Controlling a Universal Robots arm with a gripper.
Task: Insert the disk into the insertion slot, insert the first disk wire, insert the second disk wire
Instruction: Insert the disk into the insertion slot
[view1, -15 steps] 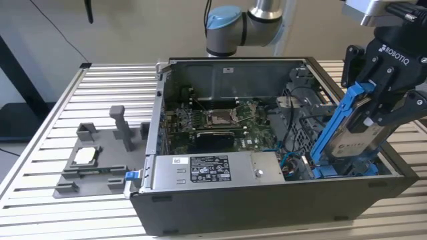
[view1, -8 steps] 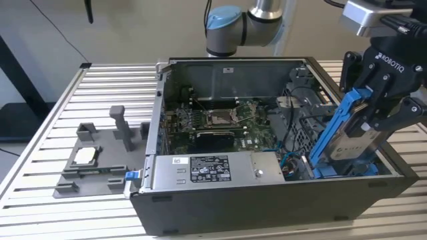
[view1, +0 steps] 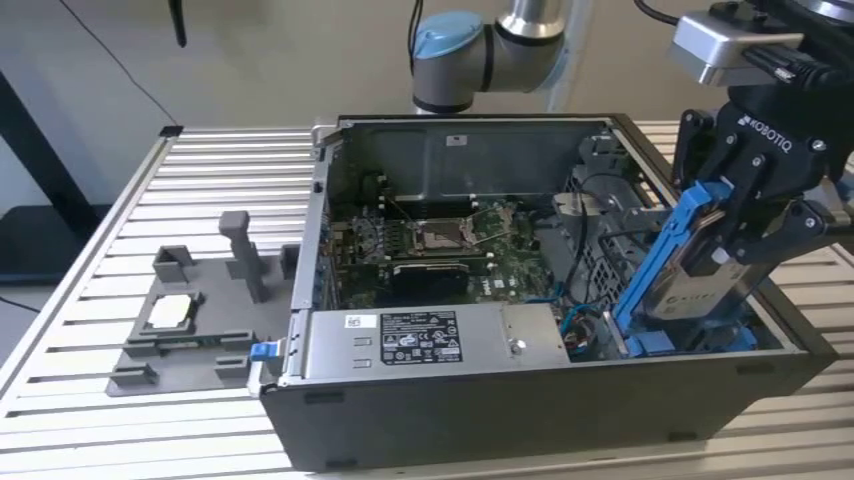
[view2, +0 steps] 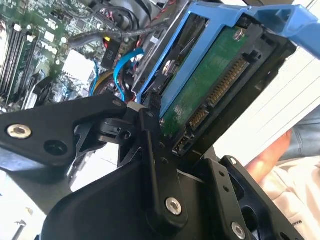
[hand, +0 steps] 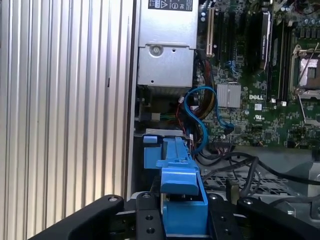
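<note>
My gripper (view1: 731, 250) is shut on the disk (view1: 691, 275), a silver-grey drive in a bright blue carrier (view1: 667, 250). The disk stands steeply tilted over the open computer case (view1: 534, 400), at the exterior view's right, its lower end down in the drive bay (view1: 654, 342) by the case's front corner. In the second wrist view the disk's green board and connectors (view2: 212, 85) face the camera between the black fingers (view2: 150, 145). In the first wrist view the blue carrier (hand: 176, 167) runs away from the gripper (hand: 182, 212). A loose blue wire (hand: 200, 112) curls on the case floor near the bay.
A grey power-supply box (view1: 400, 340) with a label sits along the case's front. The motherboard (view1: 441, 240) fills the case's middle. A grey fixture (view1: 200, 310) with a chip lies on the slatted table at the exterior view's left. A person's hand (view2: 272, 152) shows beside the disk.
</note>
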